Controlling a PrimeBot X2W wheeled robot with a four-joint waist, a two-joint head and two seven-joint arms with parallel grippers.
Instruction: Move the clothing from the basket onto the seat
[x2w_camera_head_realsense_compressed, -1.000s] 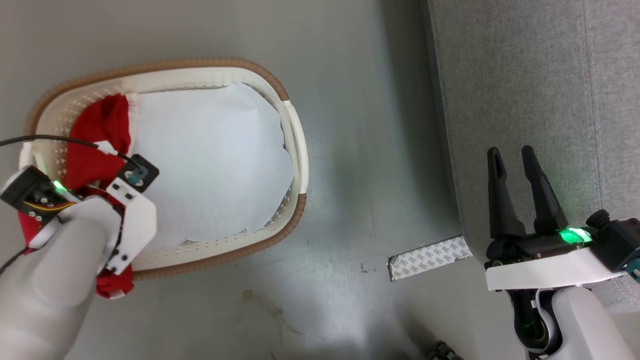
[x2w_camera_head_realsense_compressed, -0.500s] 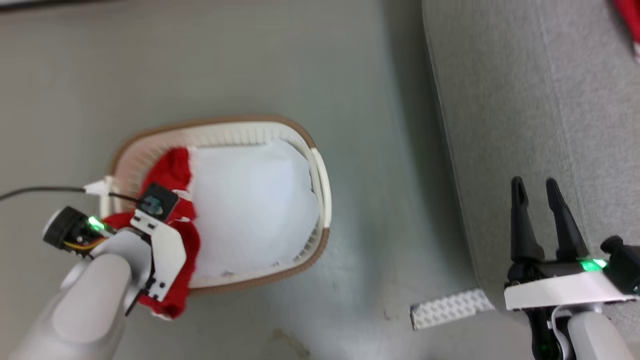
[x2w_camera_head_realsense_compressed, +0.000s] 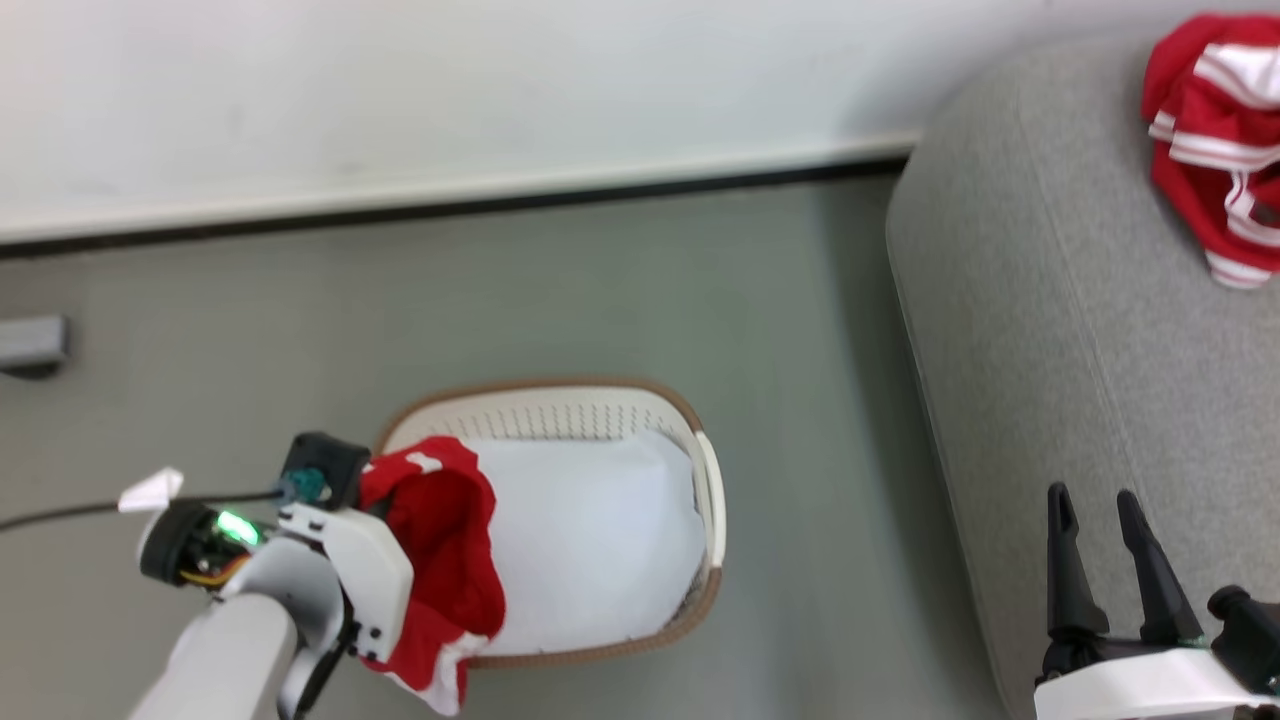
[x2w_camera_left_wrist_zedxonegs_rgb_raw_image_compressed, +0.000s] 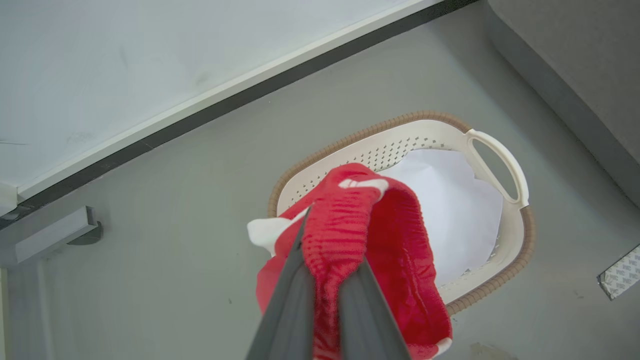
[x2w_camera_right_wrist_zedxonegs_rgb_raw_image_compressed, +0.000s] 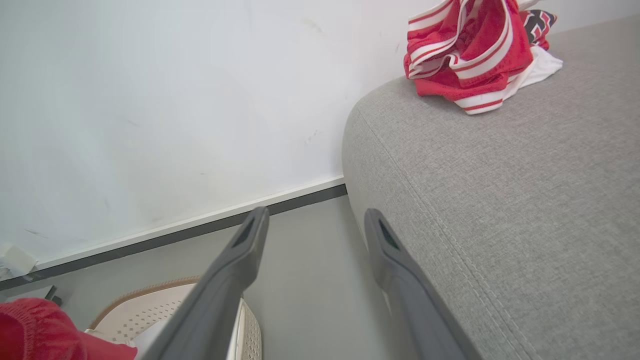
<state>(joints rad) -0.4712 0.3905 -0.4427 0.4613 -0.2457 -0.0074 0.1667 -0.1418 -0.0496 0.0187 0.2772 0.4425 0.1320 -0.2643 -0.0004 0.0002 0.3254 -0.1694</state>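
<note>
Over the basket's left end: the left gripper (x2w_camera_left_wrist_zedxonegs_rgb_raw_image_compressed: 331, 240) is clenched on a gathered ridge of a red garment (x2w_camera_left_wrist_zedxonegs_rgb_raw_image_compressed: 385, 240). The garment hangs from the fingers above the basket (x2w_camera_head_realsense_compressed: 706, 500). A bunched grip like this probably lets the whole piece rise together.
Garment's hang: the white-trimmed hem droops past the near rim. I cannot tell whether it touches the rim.
Basket: it sits on the grey floor (x2w_camera_head_realsense_compressed: 600, 290), left of the seat (x2w_camera_head_realsense_compressed: 1050, 350) and apart from it. A plain white sheet (x2w_camera_head_realsense_compressed: 590, 550) lies flat inside.
Right gripper (x2w_camera_head_realsense_compressed: 1092, 495): its jaws are spread with nothing between them. It hovers over the seat's near left edge, apparently parked clear of the carrying path.
Seat: a striped red-and-white jersey (x2w_camera_head_realsense_compressed: 1210, 150) lies crumpled at the far right. The near cushion is bare, with room for another piece.
Step in hand: judged to be the carry from basket to seat.
Next move calls for: a swing to the right, high enough for the dangling hem to clear the basket handle and the seat's rounded edge.
Risk: the loose fabric could catch on the rim or slide out of the pinch.
</note>
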